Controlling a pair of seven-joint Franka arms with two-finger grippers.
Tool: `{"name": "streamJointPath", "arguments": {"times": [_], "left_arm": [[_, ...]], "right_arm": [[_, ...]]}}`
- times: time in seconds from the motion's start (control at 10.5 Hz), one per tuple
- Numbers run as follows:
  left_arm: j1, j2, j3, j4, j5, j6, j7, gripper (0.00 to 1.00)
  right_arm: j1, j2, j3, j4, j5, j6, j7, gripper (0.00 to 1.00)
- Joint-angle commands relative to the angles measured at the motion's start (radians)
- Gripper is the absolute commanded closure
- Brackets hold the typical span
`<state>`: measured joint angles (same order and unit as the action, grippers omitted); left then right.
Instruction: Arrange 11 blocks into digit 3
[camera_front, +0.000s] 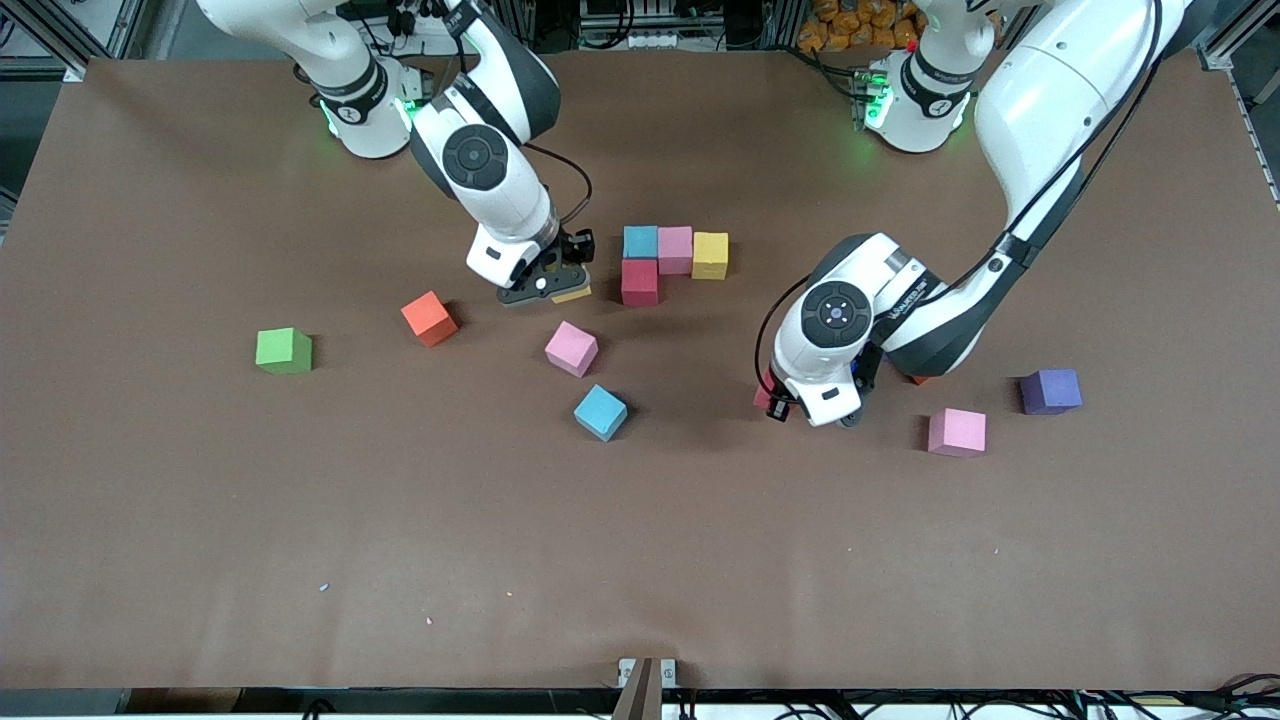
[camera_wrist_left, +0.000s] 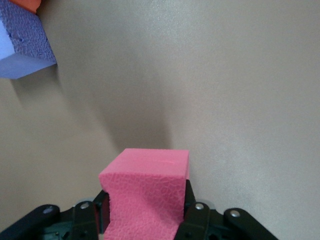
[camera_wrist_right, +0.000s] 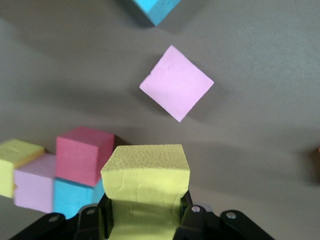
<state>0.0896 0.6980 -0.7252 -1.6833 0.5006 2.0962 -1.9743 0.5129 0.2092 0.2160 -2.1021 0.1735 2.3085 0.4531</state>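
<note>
Yellow foam cube (camera_wrist_right: 145, 186) pinched in my right gripper (camera_wrist_right: 145, 212); pink, perhaps red, foam cube (camera_wrist_left: 145, 192) pinched in my left gripper (camera_wrist_left: 145, 215).

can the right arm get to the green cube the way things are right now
Probably not yet: the right gripper is shut on a yellow block, so its fingers are occupied. The green cube itself sits alone toward the right arm's end of the table, with nothing around it.

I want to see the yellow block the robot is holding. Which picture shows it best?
The right wrist view: the held yellow block fills the foreground, pinched in the right hand. The front view shows only a yellow sliver under that hand. The left wrist view doesn't show it.
</note>
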Motion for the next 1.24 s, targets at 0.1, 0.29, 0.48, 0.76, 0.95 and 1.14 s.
{"name": "streamJointPath", "arguments": {"times": [0.1, 0.29, 0.48, 0.76, 0.95, 1.14], "left_arm": [[-0.007, -0.015, 0.006, 0.001, 0.026, -0.018, -0.006, 1.00], [-0.005, -0.015, 0.006, 0.002, 0.026, -0.019, -0.002, 1.00], [-0.001, -0.015, 0.006, 0.004, 0.024, -0.019, 0.003, 1.00], [0.004, -0.025, 0.006, 0.007, 0.024, -0.019, 0.008, 1.00], [0.002, -0.023, 0.006, 0.007, 0.024, -0.018, 0.009, 1.00], [0.001, -0.023, 0.006, 0.013, 0.024, -0.019, 0.011, 1.00]], "right_arm": [[-0.016, 0.025, -0.004, 0.042, 0.021, 0.049, 0.085, 1.00], [-0.002, 0.100, -0.004, 0.117, 0.014, 0.049, 0.188, 1.00], [0.004, 0.165, -0.004, 0.193, -0.006, 0.043, 0.191, 1.00], [0.025, 0.290, -0.006, 0.331, -0.162, 0.039, 0.293, 1.00], [0.044, 0.344, -0.004, 0.370, -0.210, 0.042, 0.343, 1.00], [0.062, 0.378, -0.004, 0.389, -0.210, 0.048, 0.378, 1.00]]}}
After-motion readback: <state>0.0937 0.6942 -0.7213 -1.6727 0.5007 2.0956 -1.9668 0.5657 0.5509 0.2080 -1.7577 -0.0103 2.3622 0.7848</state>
